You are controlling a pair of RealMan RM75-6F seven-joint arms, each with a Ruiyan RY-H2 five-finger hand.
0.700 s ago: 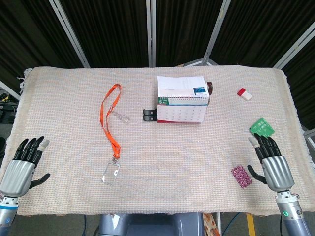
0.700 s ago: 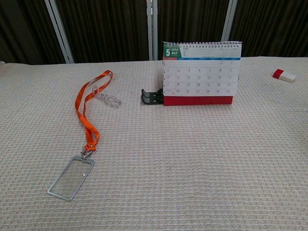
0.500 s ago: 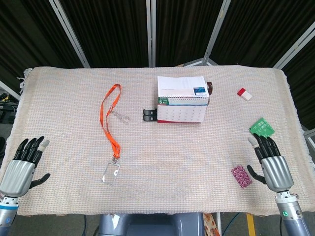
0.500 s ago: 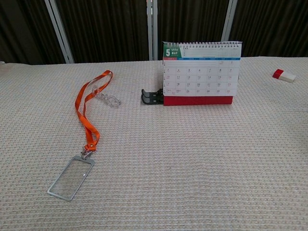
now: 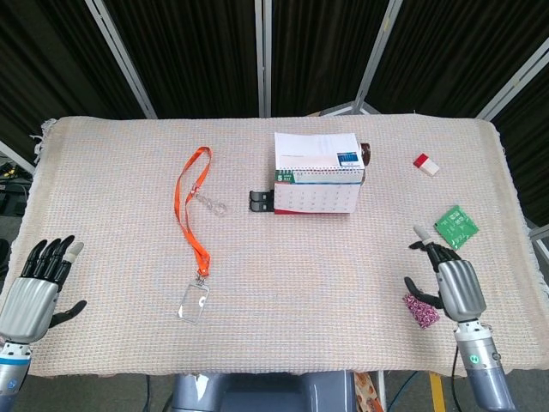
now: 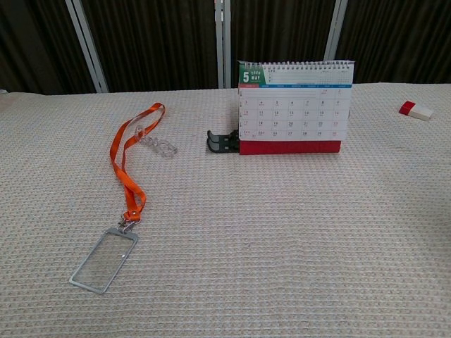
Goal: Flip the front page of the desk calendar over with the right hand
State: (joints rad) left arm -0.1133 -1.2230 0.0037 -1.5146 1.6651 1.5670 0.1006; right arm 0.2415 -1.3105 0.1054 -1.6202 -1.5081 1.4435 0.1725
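Observation:
The desk calendar [image 5: 315, 184] [image 6: 294, 105] stands upright at the table's far middle, its front page showing a May grid above a red base. My right hand [image 5: 450, 283] hovers near the front right edge, fingers partly curled and empty, well short of the calendar and right of it. My left hand [image 5: 36, 283] hovers at the front left corner, fingers apart, holding nothing. Neither hand appears in the chest view.
An orange lanyard [image 5: 190, 206] with a clear badge holder [image 5: 194, 301] lies left of centre. A black clip [image 5: 259, 201] sits beside the calendar's left side. A red-white eraser [image 5: 426, 164], a green card [image 5: 455, 226] and a small patterned block [image 5: 420, 308] lie on the right.
My right hand has shifted left and a little forward, now partly over the patterned block. The left hand and the calendar are unchanged.

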